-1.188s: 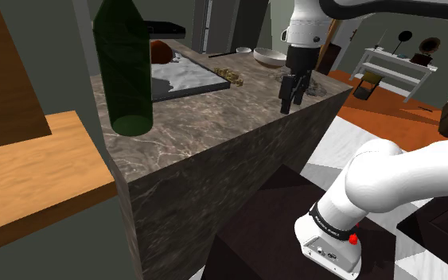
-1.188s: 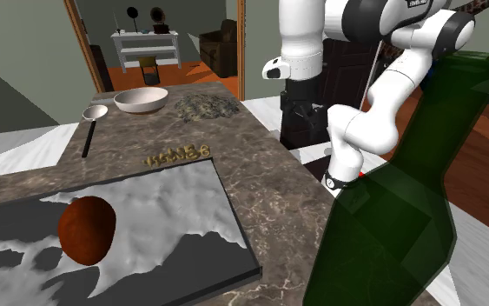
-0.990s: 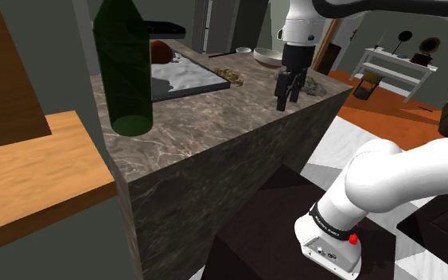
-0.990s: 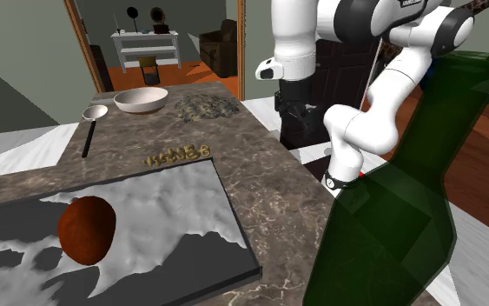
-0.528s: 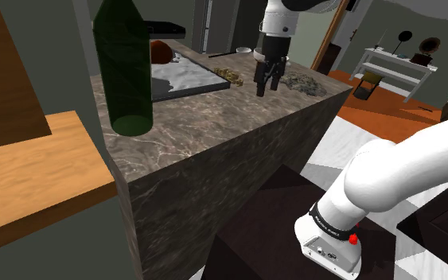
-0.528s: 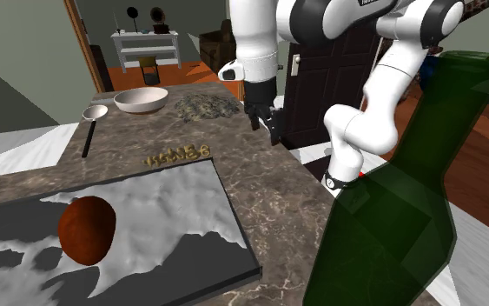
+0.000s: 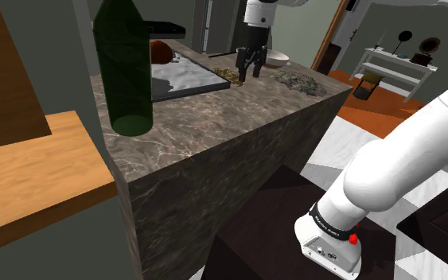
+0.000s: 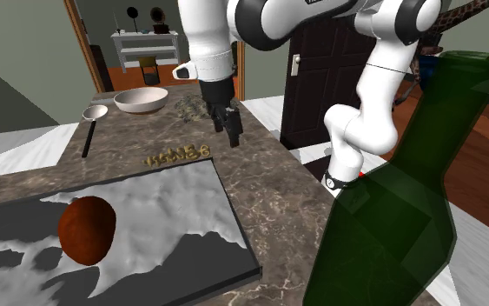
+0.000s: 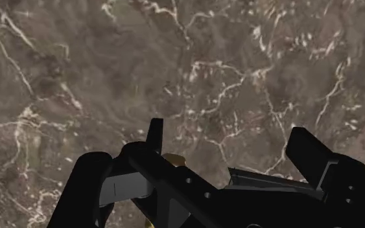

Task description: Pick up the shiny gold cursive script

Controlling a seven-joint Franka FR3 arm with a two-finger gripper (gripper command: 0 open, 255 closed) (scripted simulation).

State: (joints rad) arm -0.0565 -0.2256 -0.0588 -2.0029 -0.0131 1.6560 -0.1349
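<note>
A: How far along are you?
B: Barely begun. The gold script (image 8: 178,155) lies untouched on the tabletop (image 8: 277,200), just beyond the tray (image 8: 221,261). Your claw (image 8: 233,133) hangs near that tray's far corner, fingers apart and empty.

Count on the worktop (image 8: 273,187):
- one dark green bottle (image 8: 399,217)
- one dark tray (image 8: 216,261)
- one reddish-brown ball (image 8: 86,228)
- one gold script piece (image 8: 178,155)
- one white bowl (image 8: 141,99)
- one spoon (image 8: 95,112)
- one speckled grey heap (image 7: 298,79)

Seven items recorded, one of each kind.
</note>
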